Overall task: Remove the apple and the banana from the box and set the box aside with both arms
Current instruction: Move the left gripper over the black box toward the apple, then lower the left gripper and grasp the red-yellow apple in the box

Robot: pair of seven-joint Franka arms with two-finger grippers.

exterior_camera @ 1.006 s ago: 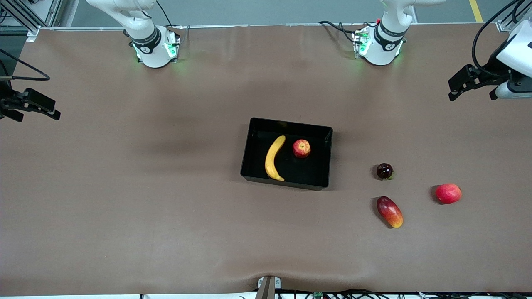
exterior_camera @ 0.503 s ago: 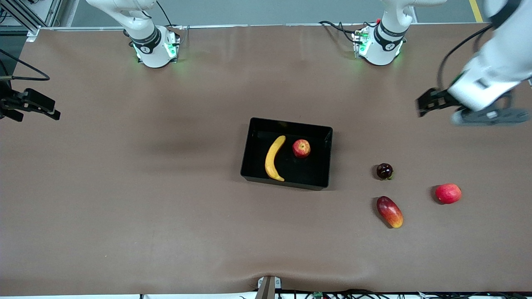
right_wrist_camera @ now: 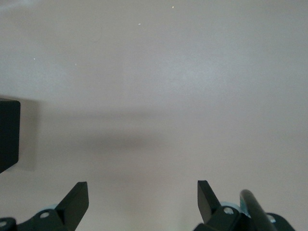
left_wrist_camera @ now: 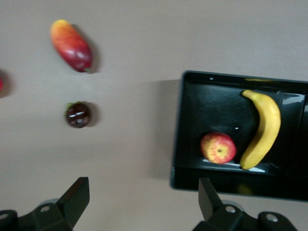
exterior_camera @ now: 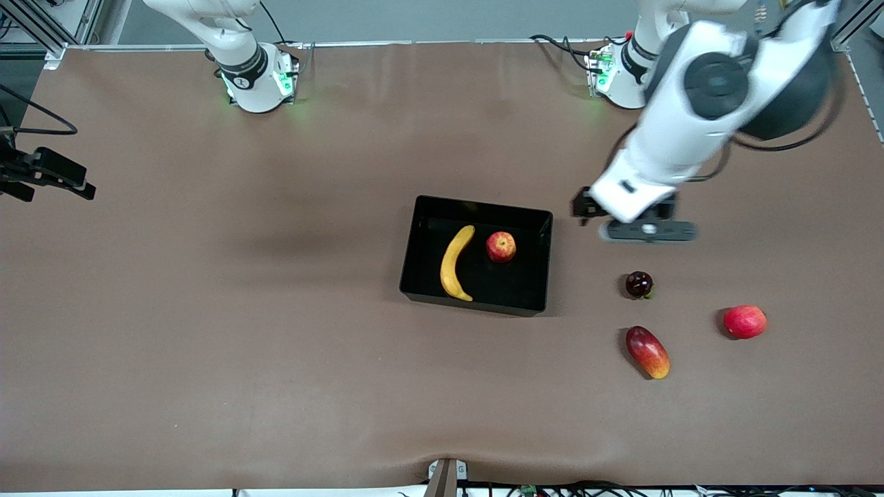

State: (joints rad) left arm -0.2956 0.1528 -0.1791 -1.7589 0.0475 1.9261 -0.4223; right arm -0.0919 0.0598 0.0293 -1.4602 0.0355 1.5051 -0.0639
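Observation:
The black box (exterior_camera: 483,206) stands mid-table with the yellow banana (exterior_camera: 455,263) and the small apple (exterior_camera: 501,246) lying inside. Toward the left arm's end lie the dark maroon fruit (exterior_camera: 639,284), the mango (exterior_camera: 648,352) and the round red fruit (exterior_camera: 744,322). My left gripper (exterior_camera: 646,231) hangs open and empty over bare table, between the box and the maroon fruit. Its wrist view shows the box (left_wrist_camera: 211,103), apple (left_wrist_camera: 218,148), banana (left_wrist_camera: 262,130), maroon fruit (left_wrist_camera: 78,114) and mango (left_wrist_camera: 71,45) past the left gripper (left_wrist_camera: 143,202). My right gripper (exterior_camera: 48,176) waits open at the right arm's end.
The brown table mat (exterior_camera: 242,331) stretches wide between the box and the right arm's end. The right gripper (right_wrist_camera: 143,199) looks down on bare mat, with a black edge (right_wrist_camera: 8,134) at the side of its wrist view.
The left arm has swung in from its end of the table toward the box and now hangs beside it, near the maroon fruit. The right arm and all fruits have stayed put.

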